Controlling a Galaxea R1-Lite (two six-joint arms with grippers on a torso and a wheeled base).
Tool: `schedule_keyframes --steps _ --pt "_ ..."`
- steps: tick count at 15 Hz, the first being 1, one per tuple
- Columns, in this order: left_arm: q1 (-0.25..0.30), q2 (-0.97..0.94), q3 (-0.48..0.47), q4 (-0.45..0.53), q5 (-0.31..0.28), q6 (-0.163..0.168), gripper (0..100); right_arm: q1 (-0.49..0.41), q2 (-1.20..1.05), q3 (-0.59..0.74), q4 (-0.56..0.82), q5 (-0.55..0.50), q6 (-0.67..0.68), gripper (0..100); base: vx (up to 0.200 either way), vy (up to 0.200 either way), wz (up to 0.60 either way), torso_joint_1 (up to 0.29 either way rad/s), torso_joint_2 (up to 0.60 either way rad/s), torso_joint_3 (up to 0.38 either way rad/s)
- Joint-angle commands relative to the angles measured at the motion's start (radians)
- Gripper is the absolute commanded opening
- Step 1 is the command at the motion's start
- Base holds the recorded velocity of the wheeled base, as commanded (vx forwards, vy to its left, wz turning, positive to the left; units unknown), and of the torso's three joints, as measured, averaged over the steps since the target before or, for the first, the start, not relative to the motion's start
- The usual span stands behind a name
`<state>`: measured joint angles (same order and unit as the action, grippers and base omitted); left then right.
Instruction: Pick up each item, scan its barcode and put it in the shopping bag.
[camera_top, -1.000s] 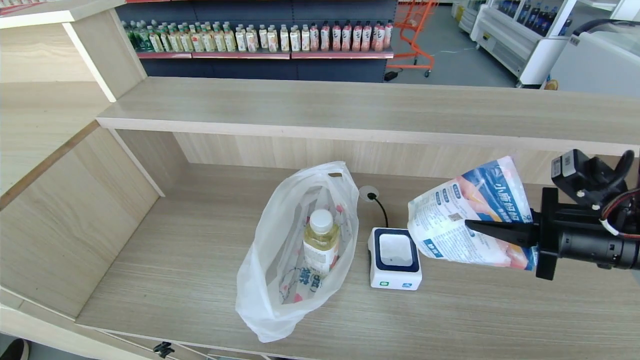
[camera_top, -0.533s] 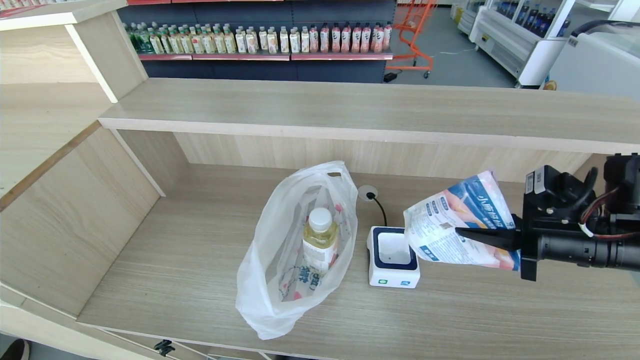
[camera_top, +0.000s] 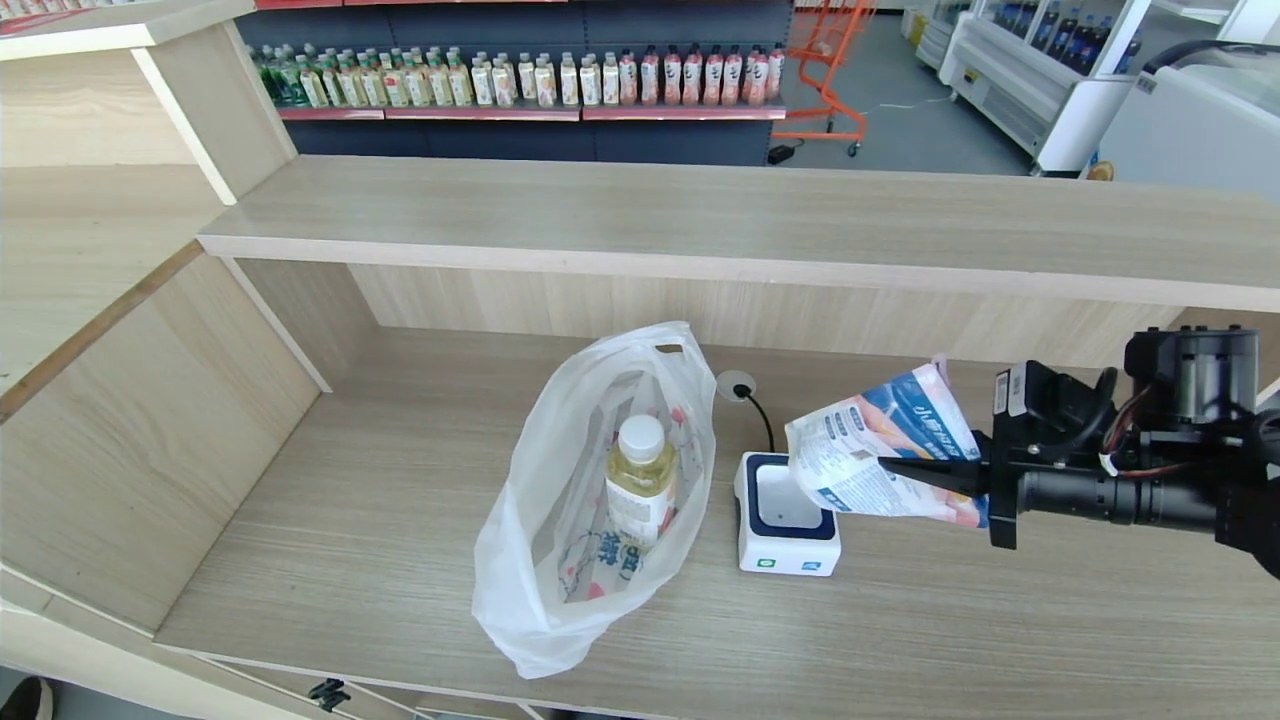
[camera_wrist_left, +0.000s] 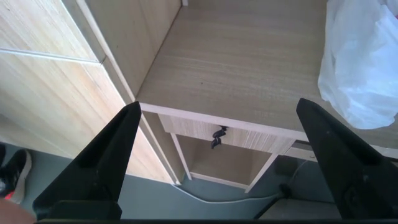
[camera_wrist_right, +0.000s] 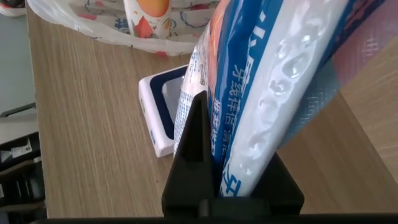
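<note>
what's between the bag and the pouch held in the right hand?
The scanner, seen in the head view: it stands just right of the bag, and the pouch hangs over its right edge.

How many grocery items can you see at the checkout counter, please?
2. A bottle stands inside the shopping bag; a packet is held by the right gripper just above the scanner. Others may be hidden in the bag.

The left claw (camera_wrist_left: 217, 106) hangs off the front edge of the surface (camera_wrist_left: 249, 62), fingers spread wide. A white bag (camera_wrist_left: 364, 68) lies on the surface, and a black latch (camera_wrist_left: 217, 137) sits under its edge.
</note>
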<state>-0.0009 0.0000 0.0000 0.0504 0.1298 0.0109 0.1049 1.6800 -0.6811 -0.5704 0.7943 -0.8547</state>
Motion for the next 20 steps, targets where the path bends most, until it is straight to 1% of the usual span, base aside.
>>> schedule_keyframes --steps 1,3,8,12,16,18,20 --pt "-0.001 0.002 0.0 0.0 0.001 0.0 100 0.01 0.06 -0.003 -0.029 0.005 0.002 0 0.0 0.0 0.0 0.0 0.0 0.0" --pt "-0.001 0.002 0.0 0.0 0.001 0.0 100 0.018 0.09 -0.021 -0.057 0.028 0.003 0 0.0 0.0 0.0 0.0 0.0 0.0" --pt "-0.001 0.002 0.0 0.0 0.001 0.0 100 0.061 0.165 -0.097 -0.08 0.029 0.008 0 0.0 0.0 0.0 0.0 0.0 0.0" --pt "-0.001 0.002 0.0 0.0 0.001 0.0 100 0.073 0.211 -0.101 -0.146 0.028 0.006 0 0.0 0.0 0.0 0.0 0.0 0.0" --pt "-0.001 0.002 0.0 0.0 0.001 0.0 100 0.068 0.214 -0.097 -0.147 0.026 0.016 0 0.0 0.0 0.0 0.0 0.0 0.0" --pt "-0.001 0.002 0.0 0.0 0.001 0.0 100 0.068 0.208 -0.103 -0.147 0.026 0.039 0 0.0 0.0 0.0 0.0 0.0 0.0" --pt "-0.001 0.002 0.0 0.0 0.001 0.0 100 0.072 0.17 -0.118 -0.147 0.026 0.105 0 0.0 0.0 0.0 0.0 0.0 0.0"
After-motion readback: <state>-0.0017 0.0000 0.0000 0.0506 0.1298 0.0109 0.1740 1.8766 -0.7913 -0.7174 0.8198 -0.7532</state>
